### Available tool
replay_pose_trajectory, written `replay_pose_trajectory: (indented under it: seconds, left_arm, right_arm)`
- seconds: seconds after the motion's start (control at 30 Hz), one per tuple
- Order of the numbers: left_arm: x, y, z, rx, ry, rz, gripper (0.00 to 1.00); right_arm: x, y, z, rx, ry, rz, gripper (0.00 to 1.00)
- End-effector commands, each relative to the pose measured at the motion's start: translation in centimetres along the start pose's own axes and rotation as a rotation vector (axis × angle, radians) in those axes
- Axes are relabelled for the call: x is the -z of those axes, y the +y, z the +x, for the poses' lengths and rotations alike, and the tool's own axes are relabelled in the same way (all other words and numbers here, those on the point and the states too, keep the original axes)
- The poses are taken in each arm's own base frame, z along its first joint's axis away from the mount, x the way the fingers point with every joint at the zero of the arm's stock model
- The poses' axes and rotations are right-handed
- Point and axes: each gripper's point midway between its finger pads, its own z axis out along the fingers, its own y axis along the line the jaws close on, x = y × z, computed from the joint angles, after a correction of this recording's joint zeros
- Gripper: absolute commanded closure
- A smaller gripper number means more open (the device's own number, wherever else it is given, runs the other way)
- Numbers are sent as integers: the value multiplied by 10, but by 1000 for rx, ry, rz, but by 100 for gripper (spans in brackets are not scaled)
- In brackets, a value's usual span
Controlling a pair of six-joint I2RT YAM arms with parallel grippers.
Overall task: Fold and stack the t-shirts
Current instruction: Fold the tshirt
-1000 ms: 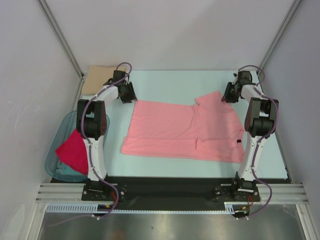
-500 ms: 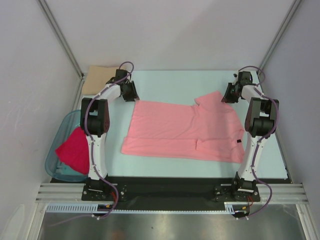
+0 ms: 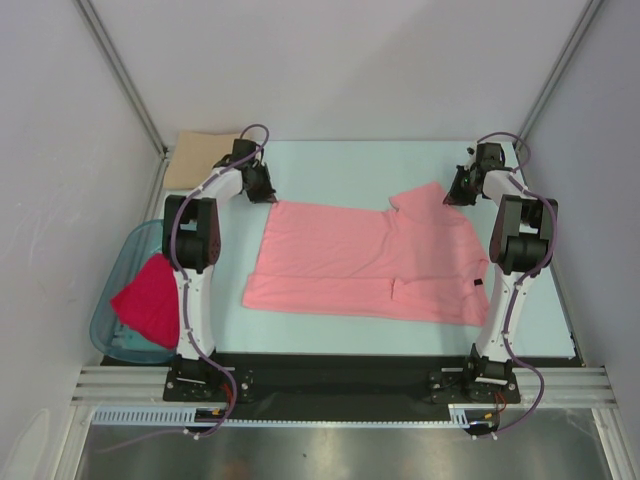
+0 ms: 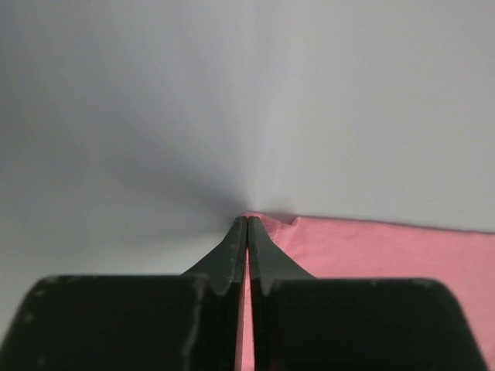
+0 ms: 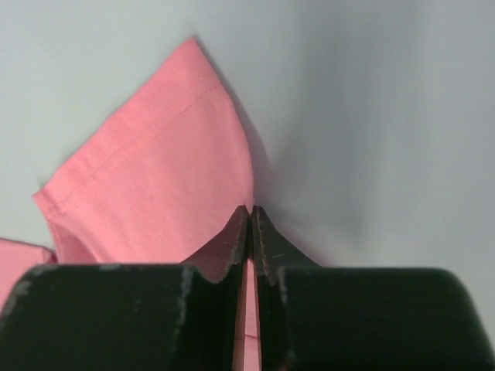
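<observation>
A plain salmon-pink short-sleeved t-shirt (image 3: 360, 262) lies spread flat at the centre of the pale bench (image 3: 350, 165). The left tool (image 4: 247, 221) is clenched on the shirt's corner at 10 o'clock, pink cloth pinched between its black fingers (image 4: 232, 249). The right tool (image 5: 250, 209) is clenched on the sleeve edge at 2 o'clock. A folded tan t-shirt (image 3: 195, 160) sits at 11 o'clock. A crimson-pink t-shirt (image 3: 148, 300) hangs over the translucent teal plastic tub (image 3: 130, 245) at 8 o'clock.
</observation>
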Motion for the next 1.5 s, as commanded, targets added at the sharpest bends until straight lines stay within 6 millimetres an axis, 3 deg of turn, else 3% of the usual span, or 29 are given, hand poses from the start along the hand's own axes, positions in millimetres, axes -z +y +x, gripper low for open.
replay_pose_trajectory:
  seconds: [0.0,0.13,0.23,0.4,0.57,0.77,0.93,1.17,1.47]
  left_arm:
    - [-2,-9,-7,-8,-6,18,100]
    - [11,-15,-24,-15,-55,15,100]
    - [25,-19,-36,-24,-98,10,100]
    - [41,-28,-39,-5,-127,45,100]
    - [64,-27,-34,14,-165,41,100]
    - [91,-23,-29,28,-209,19,100]
    - [110,-24,-23,29,-223,23,100]
    - [113,-22,-14,34,-215,30,100]
    - [106,-31,-22,46,-212,64,100]
  right_arm:
    - [8,9,-16,-7,-47,-40,95]
    - [13,10,-22,-29,-71,-46,100]
    - [27,10,-33,-39,-114,-38,100]
    - [63,14,-49,-29,-180,-24,100]
    - [82,3,-39,-42,-185,1,100]
    - [102,11,-31,-68,-187,-38,100]
    - [107,13,-18,-76,-164,-40,100]
    - [102,7,-10,-64,-139,-29,100]
    - [67,8,-16,-125,-86,-117,82]
